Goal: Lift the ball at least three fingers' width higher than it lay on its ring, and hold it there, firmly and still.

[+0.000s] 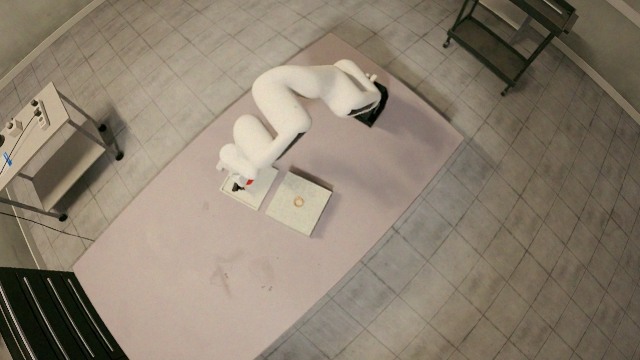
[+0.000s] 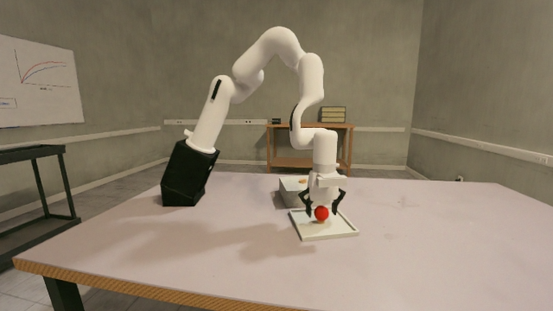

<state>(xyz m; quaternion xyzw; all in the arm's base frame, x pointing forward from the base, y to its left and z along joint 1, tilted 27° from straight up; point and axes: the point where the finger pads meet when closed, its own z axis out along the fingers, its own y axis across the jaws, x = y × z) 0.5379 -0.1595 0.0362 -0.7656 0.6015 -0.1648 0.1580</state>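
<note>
A small red ball point(image 2: 321, 213) rests on its ring on a low white tray point(image 2: 323, 225) on the table. In the overhead view only a sliver of the ball point(image 1: 249, 182) shows under the wrist, over the same tray point(image 1: 249, 186). My gripper point(image 2: 321, 212) points straight down, open, with its two black fingers standing on either side of the ball. The fingertips reach about the ball's middle height. Whether they touch the ball I cannot tell. The ring under the ball is hidden.
A taller white block point(image 1: 299, 202) with a second small ring point(image 1: 298, 201) on top stands right beside the tray; it also shows behind the gripper point(image 2: 293, 190). The arm's black base point(image 2: 187, 174) sits at the table's left end.
</note>
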